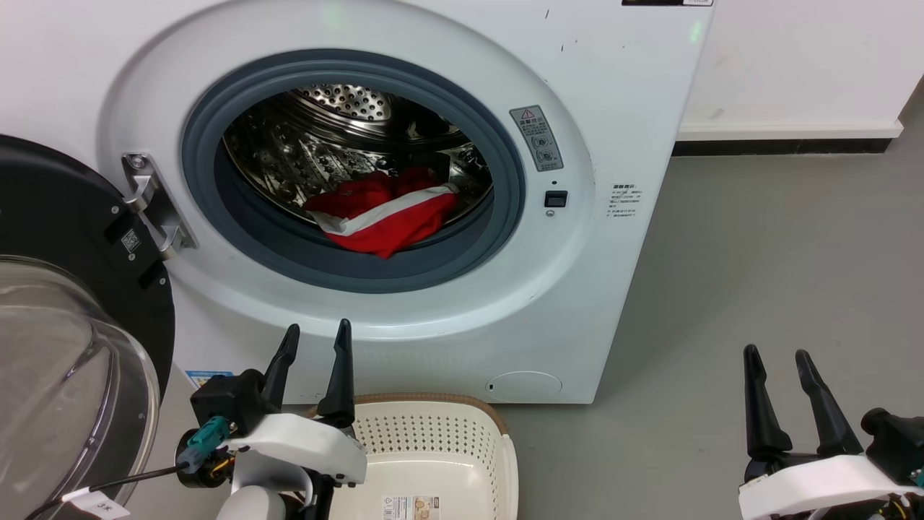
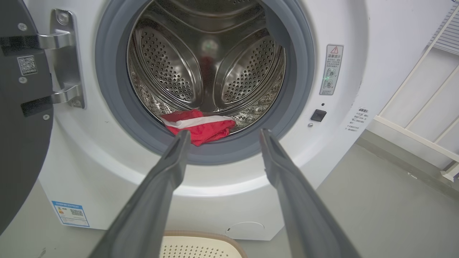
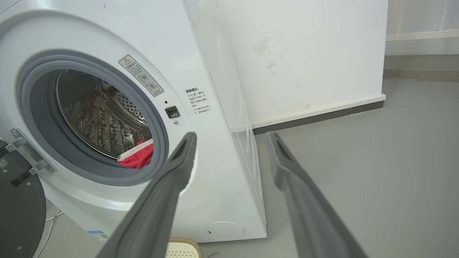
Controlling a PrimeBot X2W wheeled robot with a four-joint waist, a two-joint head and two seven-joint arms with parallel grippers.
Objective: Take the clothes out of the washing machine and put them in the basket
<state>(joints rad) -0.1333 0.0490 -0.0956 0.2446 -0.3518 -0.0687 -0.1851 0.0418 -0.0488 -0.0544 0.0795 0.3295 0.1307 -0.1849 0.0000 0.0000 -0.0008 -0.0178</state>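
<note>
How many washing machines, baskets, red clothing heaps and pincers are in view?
Washing machine: 1
Laundry basket: 1
Red clothing heap: 1, garment count unclear
Pincers: 2, left pincer and right pincer
Total: 5

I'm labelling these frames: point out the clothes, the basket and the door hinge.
clothes (image 1: 390, 232): head view, red fold under the white stripe.
basket (image 1: 426, 433): head view, perforated back wall.
door hinge (image 1: 151, 195): head view, metal bracket.

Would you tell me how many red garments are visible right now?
1 that I can make out: a red garment with a white stripe at the drum's front, its tip on the grey ring; others may be bundled within it.
</note>
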